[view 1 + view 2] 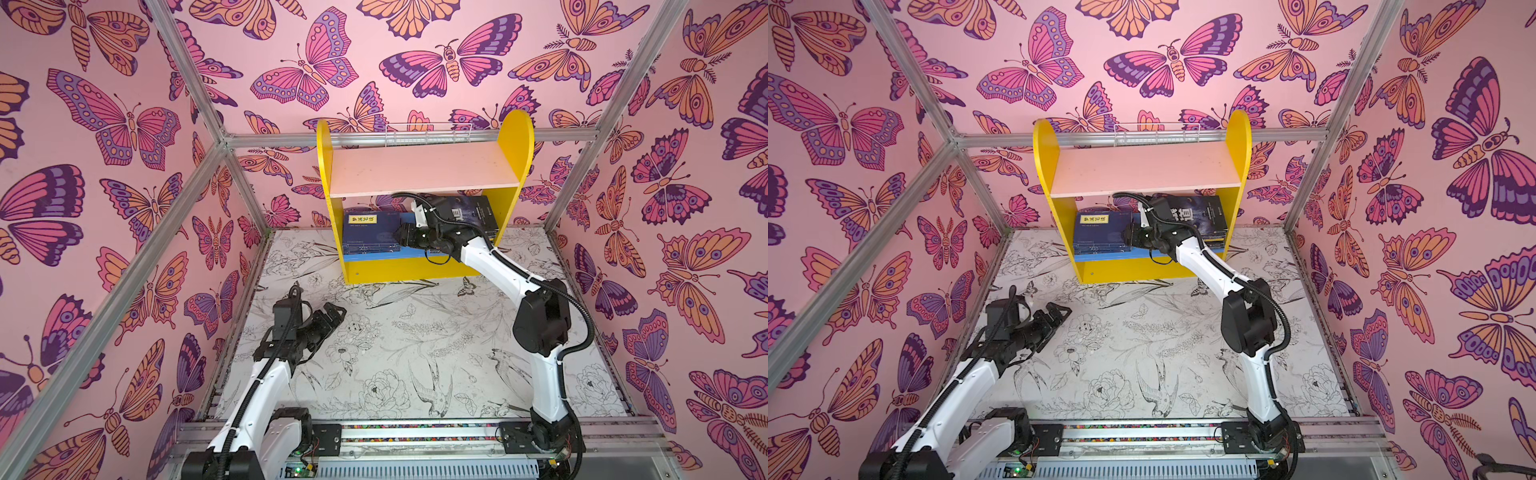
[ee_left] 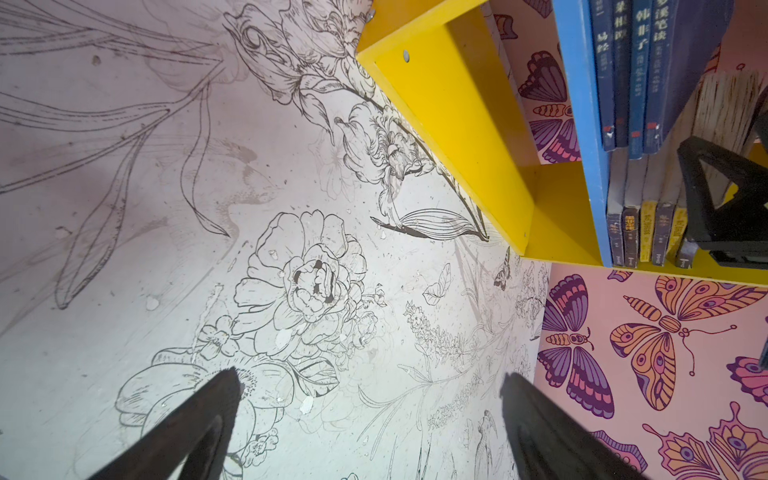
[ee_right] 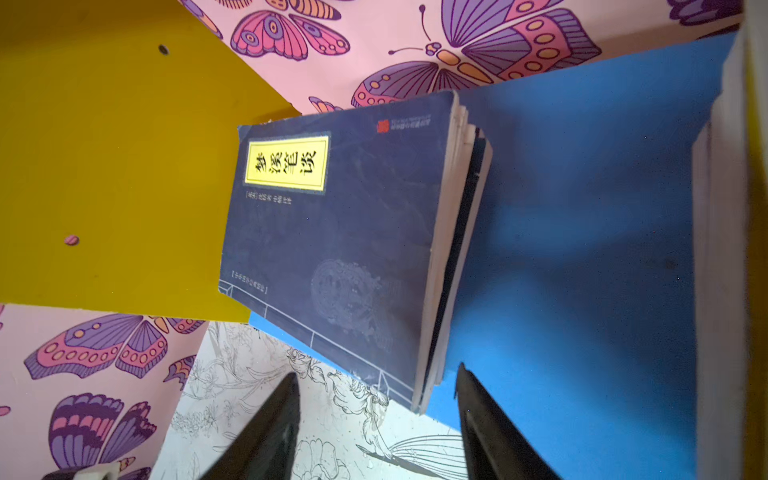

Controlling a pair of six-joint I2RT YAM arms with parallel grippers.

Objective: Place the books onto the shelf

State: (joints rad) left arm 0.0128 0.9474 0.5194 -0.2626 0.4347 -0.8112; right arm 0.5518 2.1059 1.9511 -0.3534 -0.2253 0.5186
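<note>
I am holding the right hand (image 1: 402, 240) low at the front of the shelf (image 1: 407, 270), just before the navy stack (image 1: 368, 235). In the right wrist view its jaws are standing apart with nothing between them, so it is gripping no book. The top navy book (image 3: 340, 232) is lying flat on the blue lower board (image 3: 582, 208), close to the front edge, probably because flat books need no support. The dark stack (image 1: 478, 212) is lying at the other end of that board, leaving a gap where the arm is reaching in. In the left wrist view I am counting 4 navy spines and 5 darker ones. The pink upper board (image 1: 419, 170) is carrying nothing. I am parking the left hand (image 1: 332, 312) over the surface (image 1: 415, 353), jaws wide apart and empty, well clear. I am judging the shelving nearly finished.
</note>
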